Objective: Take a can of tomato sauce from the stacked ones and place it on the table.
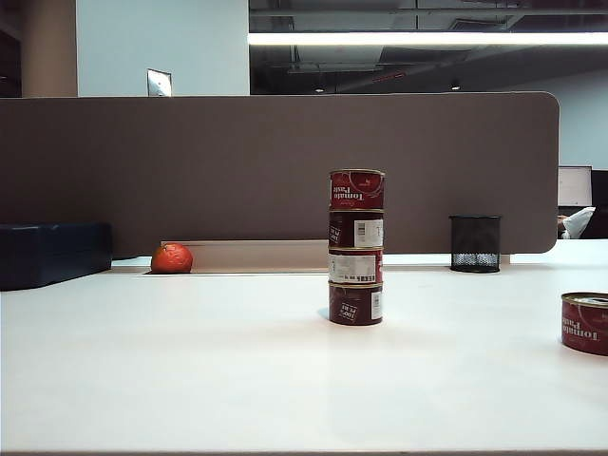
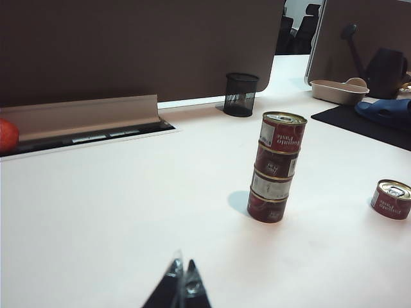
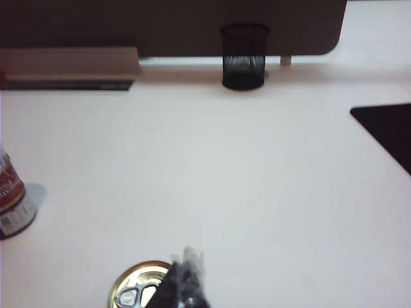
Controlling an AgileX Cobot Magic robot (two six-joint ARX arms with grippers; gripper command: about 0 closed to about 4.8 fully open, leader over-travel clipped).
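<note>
- Can of tomato sauce (image 1: 585,323) stands alone on the white desk (image 1: 190,370), upright, well apart to the right of the stacked ones (image 1: 356,247); by the look of it the placing is done.
- Stacked ones: four tins in a slim column, upright at mid-desk, no arm touching them.
- Right claw (image 3: 186,282) is pinched closed on nothing, hanging just above and beside the lone can's gold lid (image 3: 138,289); it grips no can.
- Left claw (image 2: 183,282) also looks closed and empty, high over bare desk, well short of the column.
- To finish well, I judge the right arm should draw straight up and back, clear of the can's rim, so a trailing fingertip cannot tip it.
- Keep the retreat away from the column, since a nudge there could topple the tins.
- Orange ball (image 1: 172,257) and black mesh cup (image 1: 475,243) sit far back, out of the way.
</note>
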